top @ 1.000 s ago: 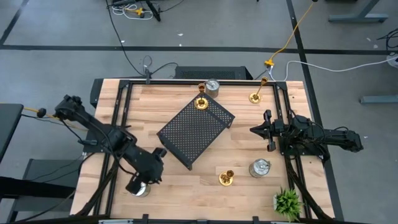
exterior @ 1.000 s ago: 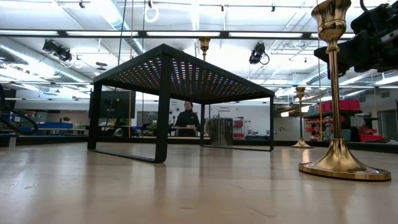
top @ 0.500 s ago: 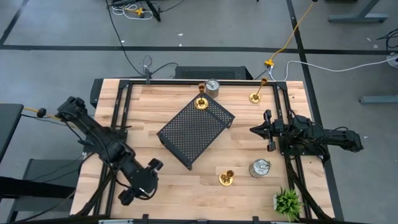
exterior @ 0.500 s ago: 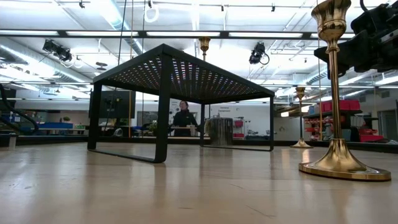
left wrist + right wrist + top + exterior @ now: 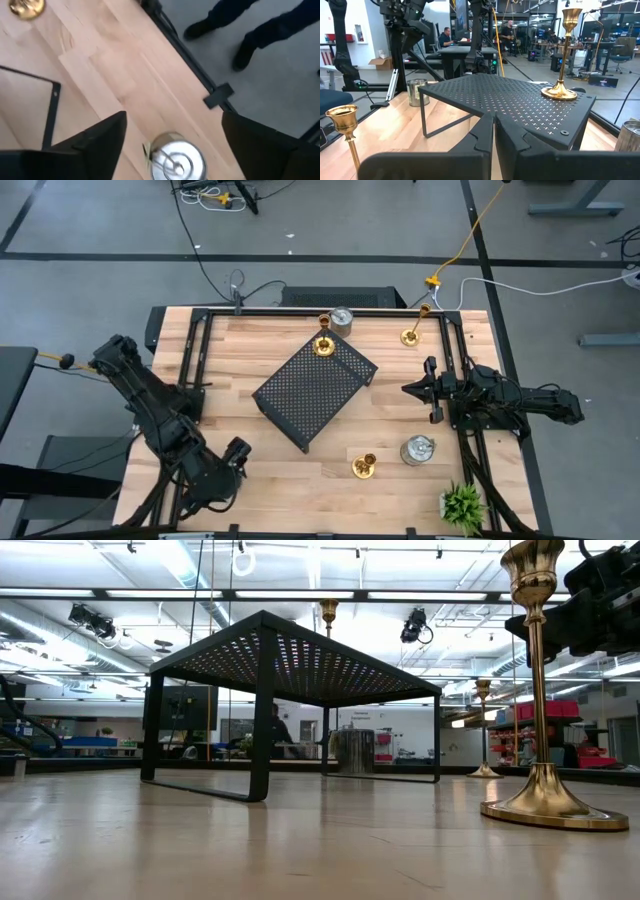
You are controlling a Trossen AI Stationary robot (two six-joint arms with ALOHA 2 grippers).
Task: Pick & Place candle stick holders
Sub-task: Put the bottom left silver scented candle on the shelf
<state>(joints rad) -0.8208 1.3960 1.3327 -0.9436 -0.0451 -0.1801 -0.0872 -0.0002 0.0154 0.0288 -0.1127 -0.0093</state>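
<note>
Two end effectors: left end effector [image 5: 170, 132] spread wide above a silver holder [image 5: 177, 159] by the worktop's [image 5: 250, 360] front-left edge, apart from it; right end effector [image 5: 493, 131] closed, empty, at the right edge.

gold holder [image 5: 561, 55] on black perforated tray [image 5: 313, 392]; silver holder [image 5: 177, 159] on pale wood table [image 5: 400, 390].

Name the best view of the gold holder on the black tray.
Right wrist view: the gold holder stands whole on the black tray. High view gives it only from above; low view, just its cup.
</note>
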